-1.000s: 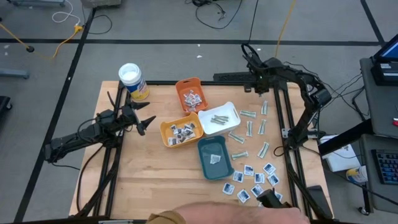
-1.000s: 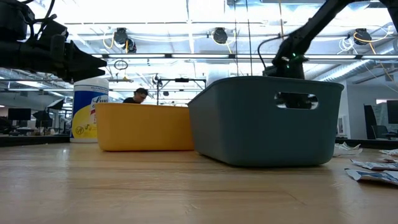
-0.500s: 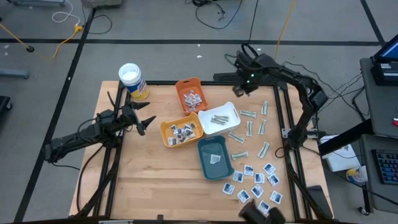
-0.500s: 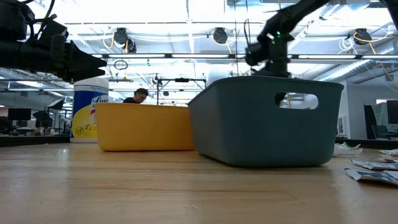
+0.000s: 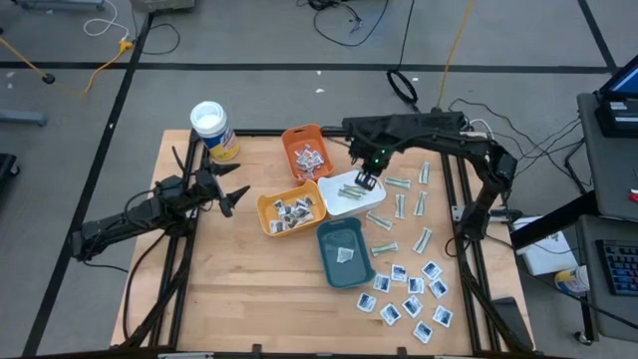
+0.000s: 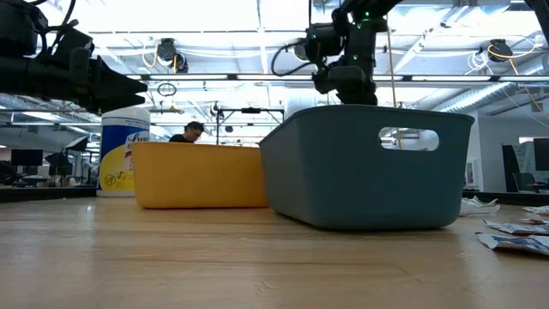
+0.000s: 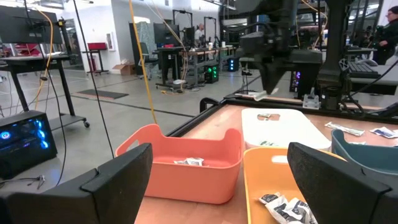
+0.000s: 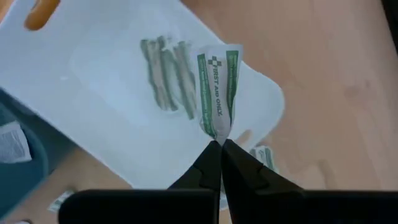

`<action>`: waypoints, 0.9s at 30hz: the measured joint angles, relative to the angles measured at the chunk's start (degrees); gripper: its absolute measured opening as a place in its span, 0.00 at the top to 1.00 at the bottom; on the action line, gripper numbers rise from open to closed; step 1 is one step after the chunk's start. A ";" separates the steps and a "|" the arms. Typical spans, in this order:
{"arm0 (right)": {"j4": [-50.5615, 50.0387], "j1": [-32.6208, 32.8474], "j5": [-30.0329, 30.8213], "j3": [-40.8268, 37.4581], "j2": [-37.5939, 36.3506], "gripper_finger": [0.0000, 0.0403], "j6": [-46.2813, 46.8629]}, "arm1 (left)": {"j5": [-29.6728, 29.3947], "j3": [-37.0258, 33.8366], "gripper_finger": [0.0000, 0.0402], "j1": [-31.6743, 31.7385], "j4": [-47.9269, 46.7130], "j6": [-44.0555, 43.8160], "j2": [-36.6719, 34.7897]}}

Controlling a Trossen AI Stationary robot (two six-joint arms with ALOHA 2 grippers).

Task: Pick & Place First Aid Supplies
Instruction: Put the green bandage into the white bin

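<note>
Overhead and wrist views of the table. The right arm reaches from the table's right edge across its far side, elbow bent, so that the right gripper hangs above the white tray. Its jaws are pressed together on the end of one narrow green-printed strip, which dangles from the fingertips over the tray's interior, clear of the floor of the tray. Several similar strips already lie in a loose bundle inside the white tray.

The left arm lies low over the left half of the table, forearm roughly level, with the left gripper pointing toward the trays and its jaws spread wide with nothing between them. It sits near the yellow tray without touching it, and just in front of the white-lidded canister at the far left corner.

Four trays cluster at the table's centre: the orange tray farthest back, holding small sachets; the yellow tray beside the white one, also holding sachets; the teal tray nearest, holding one packet. Loose strips are scattered between the white tray and the right edge; square sachets with blue print lie toward the near right corner. Bare wood is open across the near left quarter and along the near edge
</note>
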 joint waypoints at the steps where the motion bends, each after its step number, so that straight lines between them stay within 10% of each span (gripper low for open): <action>1: 0.78 0.74 0.05 0.01 0.25 1.00 -0.21 | 0.00 0.00 0.06 0.00 0.00 0.00 0.00; 27: 10.82 6.59 0.20 -0.05 17.08 0.91 -3.25 | 0.01 0.00 0.06 -0.01 0.00 0.00 0.00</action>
